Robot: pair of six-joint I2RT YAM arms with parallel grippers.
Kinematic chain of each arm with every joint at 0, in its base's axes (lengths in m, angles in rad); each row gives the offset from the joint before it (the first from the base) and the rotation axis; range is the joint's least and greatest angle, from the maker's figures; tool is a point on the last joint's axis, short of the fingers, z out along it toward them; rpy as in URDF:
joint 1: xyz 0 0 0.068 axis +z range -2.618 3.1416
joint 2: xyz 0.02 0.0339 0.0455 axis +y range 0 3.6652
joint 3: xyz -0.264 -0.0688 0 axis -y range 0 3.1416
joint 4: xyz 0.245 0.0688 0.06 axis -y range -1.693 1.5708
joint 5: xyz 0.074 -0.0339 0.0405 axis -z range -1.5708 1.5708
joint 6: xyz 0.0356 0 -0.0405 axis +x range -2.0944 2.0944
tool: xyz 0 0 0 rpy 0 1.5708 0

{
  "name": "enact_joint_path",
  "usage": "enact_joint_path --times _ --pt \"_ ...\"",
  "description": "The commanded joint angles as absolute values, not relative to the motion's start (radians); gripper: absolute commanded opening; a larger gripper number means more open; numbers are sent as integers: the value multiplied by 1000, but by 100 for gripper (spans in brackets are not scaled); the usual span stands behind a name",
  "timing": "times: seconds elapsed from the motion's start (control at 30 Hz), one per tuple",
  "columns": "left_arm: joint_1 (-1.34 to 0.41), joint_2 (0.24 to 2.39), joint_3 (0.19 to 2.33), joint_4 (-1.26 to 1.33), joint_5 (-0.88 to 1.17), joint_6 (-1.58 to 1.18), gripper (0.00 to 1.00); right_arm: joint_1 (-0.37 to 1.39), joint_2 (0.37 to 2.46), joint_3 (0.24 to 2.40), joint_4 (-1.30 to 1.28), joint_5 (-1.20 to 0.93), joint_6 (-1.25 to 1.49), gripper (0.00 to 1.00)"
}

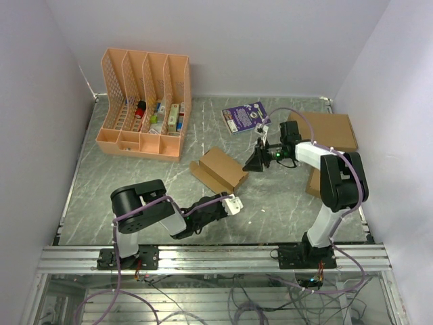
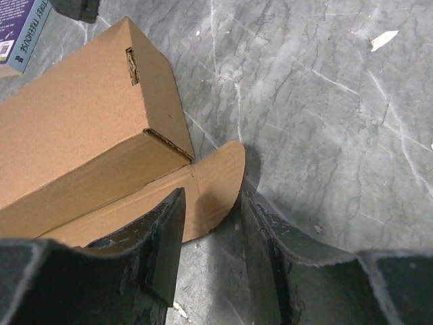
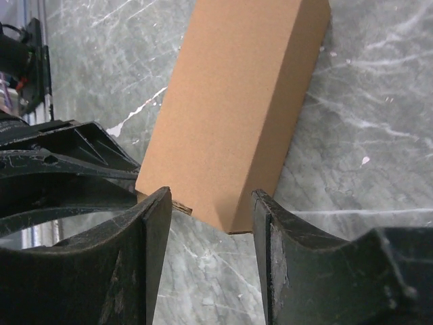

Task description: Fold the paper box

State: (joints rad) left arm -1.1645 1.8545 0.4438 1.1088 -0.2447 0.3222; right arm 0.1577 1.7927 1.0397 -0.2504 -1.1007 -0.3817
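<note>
Paper box (image 1: pixel 218 169) sat mid-table on the grey marbled table (image 1: pixel 270 223), skewed, roughly between the two arms. It was folded up into a slim oblong carton, with one long flap lying flat on the table along its near-left side.

Left gripper (image 1: pixel 232 202) was low at the box's near end. In the left wrist view its fingers (image 2: pixel 166 237) stood moderately apart. The rounded end of the flap (image 2: pixel 216 179) lay in the gap and ran under the left finger, and nothing was clamped. The carton body (image 2: pixel 74 135) was just beyond the tips, with a small slot showing in its side wall.

Right gripper (image 1: pixel 250 164) was at the box's right side, pointing left at it. The right wrist view had its fingers (image 3: pixel 152 244) moderately spread, narrower than the carton. The box end (image 3: pixel 237 101) was just ahead of the tips, with the left gripper's fingers on its left and bare table on its right, so there was no grip there either.

Other items:
- A pink file organiser (image 1: pixel 145 101) stood far left with small items in its slots.
- A purple book (image 1: pixel 245 116) lay far centre.
- A large flat brown cardboard (image 1: pixel 325 128) lay far right.
- A second small carton (image 1: pixel 313 183) was partly hidden behind the right arm.
</note>
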Motion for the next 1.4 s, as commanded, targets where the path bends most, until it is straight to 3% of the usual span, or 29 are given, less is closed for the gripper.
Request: enact_joint_path --times 0.0,0.57,1.37 --pt "-1161 1835 421 1173 -255 286 50 149 1829 1066 -236 -1108 -247 51" --pt "-1162 1814 422 1179 -260 241 52 149 1823 1067 -234 -1092 -257 51" --pt "-1180 1539 613 720 -219 -45 66 120 1684 1053 -244 -1133 -330 51"
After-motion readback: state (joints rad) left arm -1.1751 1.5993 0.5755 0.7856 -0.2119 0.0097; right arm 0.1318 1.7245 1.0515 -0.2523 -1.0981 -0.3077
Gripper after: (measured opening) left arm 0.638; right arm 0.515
